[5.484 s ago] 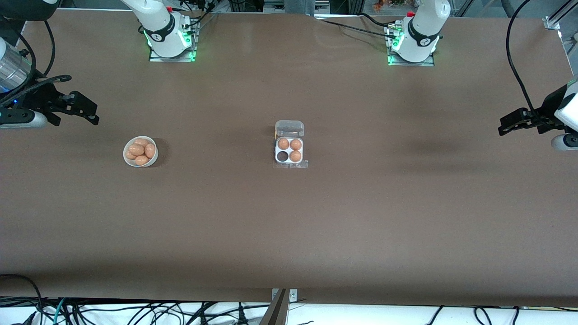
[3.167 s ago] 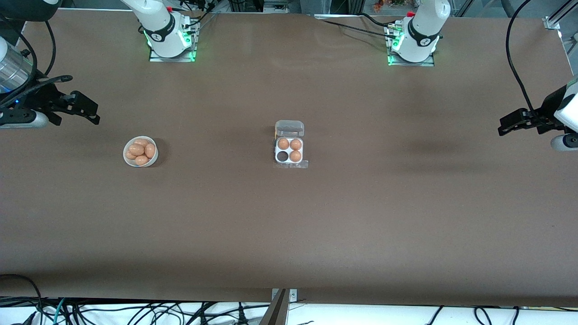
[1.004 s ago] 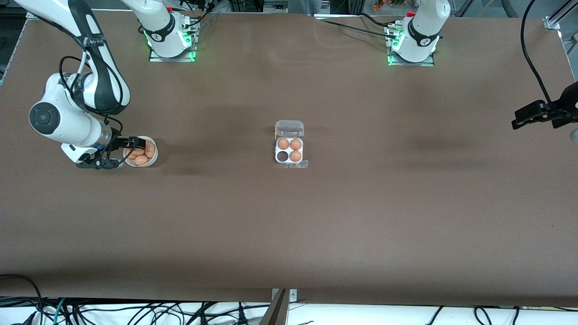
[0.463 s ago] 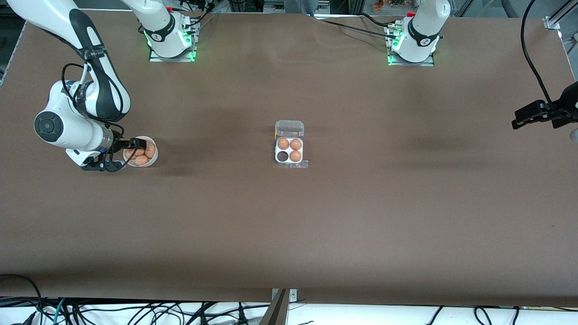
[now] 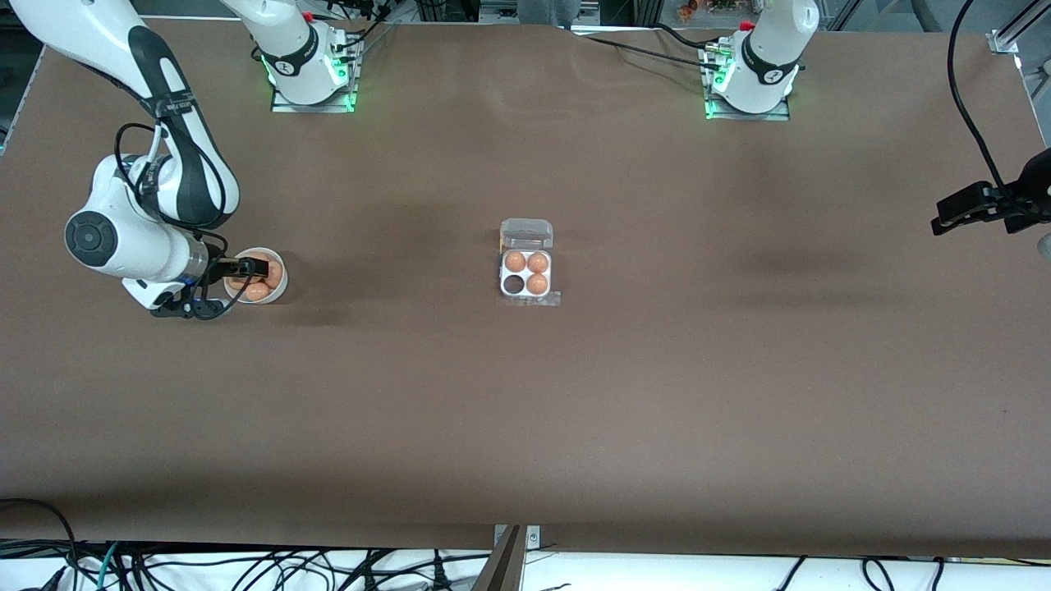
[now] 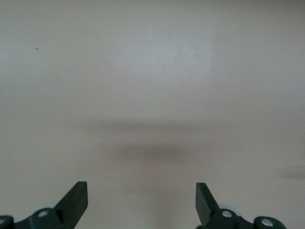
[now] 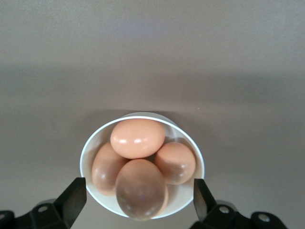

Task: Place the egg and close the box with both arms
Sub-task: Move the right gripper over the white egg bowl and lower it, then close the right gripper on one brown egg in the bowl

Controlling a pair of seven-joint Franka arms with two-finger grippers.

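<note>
Your right tool (image 5: 253, 267) hangs over the white bowl (image 7: 90, 148) near the right arm's end of the tabletop (image 5: 525, 410), fingers spread wide and holding nothing. Aim for the topmost egg (image 7: 137, 138) of the pile; bring the fingers down on either side of its middle and close gently so it doesn't slip or jostle its neighbours. The box (image 5: 525, 273) sits mid-tabletop, lid open, with three eggs and one empty cell. Your left tool (image 5: 956, 215) waits wide open and empty over the left arm's end. No readable writing shows anywhere.
</note>
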